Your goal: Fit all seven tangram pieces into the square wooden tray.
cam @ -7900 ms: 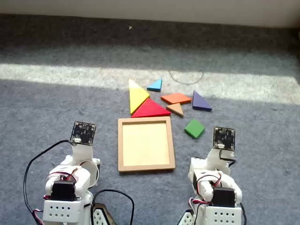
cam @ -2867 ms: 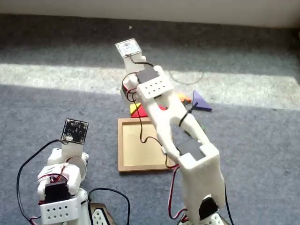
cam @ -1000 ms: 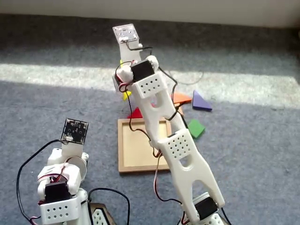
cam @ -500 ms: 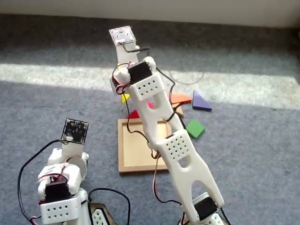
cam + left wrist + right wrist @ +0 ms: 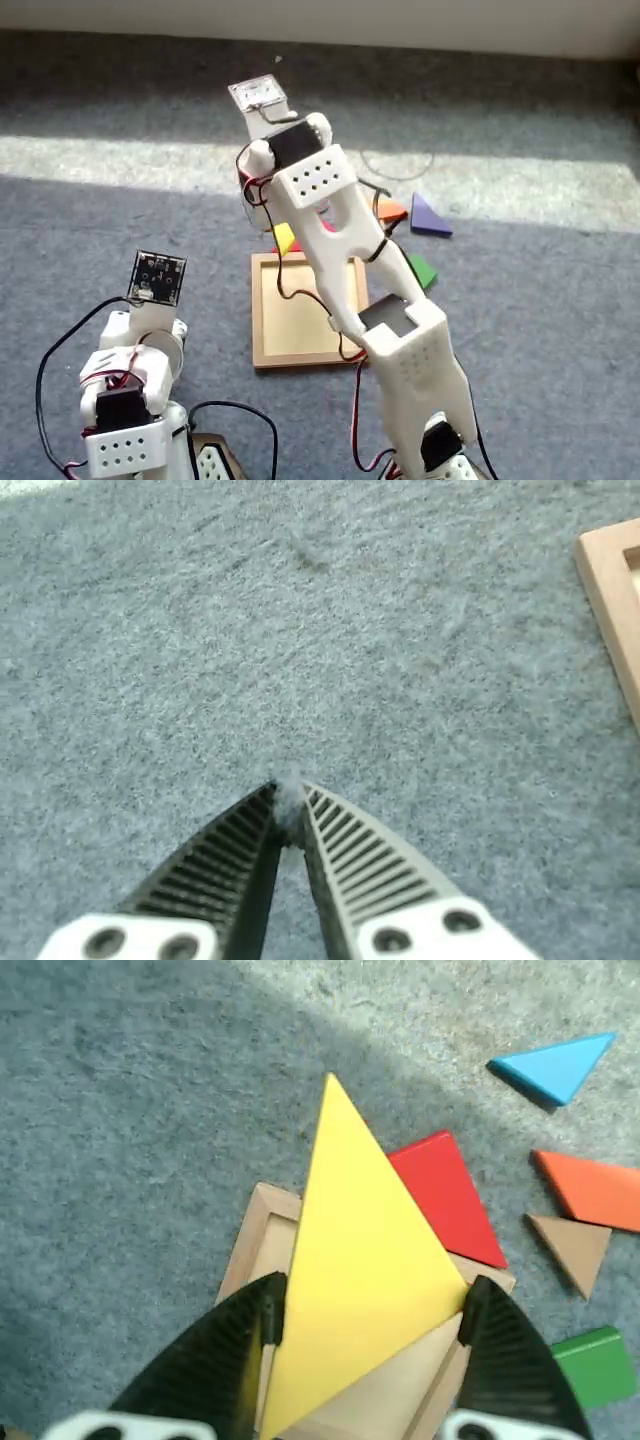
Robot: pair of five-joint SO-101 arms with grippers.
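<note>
Right gripper [image 5: 372,1295] is clenched on the large yellow triangle [image 5: 365,1250], one dark finger pressed to each side of the piece's wide end. The triangle is held above the far rim of the tray, and its point reaches out over the floor beyond. Grey carpet [image 5: 560,330] covers the whole work surface, with a band of sunlight running across its far part. The white right arm [image 5: 335,215] stretches forward from the near edge, crossing over the tray. The left arm [image 5: 130,400] sits folded at the near left, well apart from the pieces. The left gripper [image 5: 287,805] is closed with nothing between its ribbed fingers, its tips meeting just above bare carpet. The square wooden tray [image 5: 262,330] lies flat between the two arms, and the part of its floor that can be seen holds no pieces. A red triangle [image 5: 450,1210] lies against the tray's far edge, partly under the yellow one. Beyond it lie an orange piece [image 5: 590,1190] and, further right, a purple triangle [image 5: 428,217]. A green square [image 5: 598,1365] sits just off the tray's far right corner. A small blue triangle [image 5: 555,1068] lies farthest out. A small tan triangle [image 5: 575,1245] lies between the orange piece and the green square.
</note>
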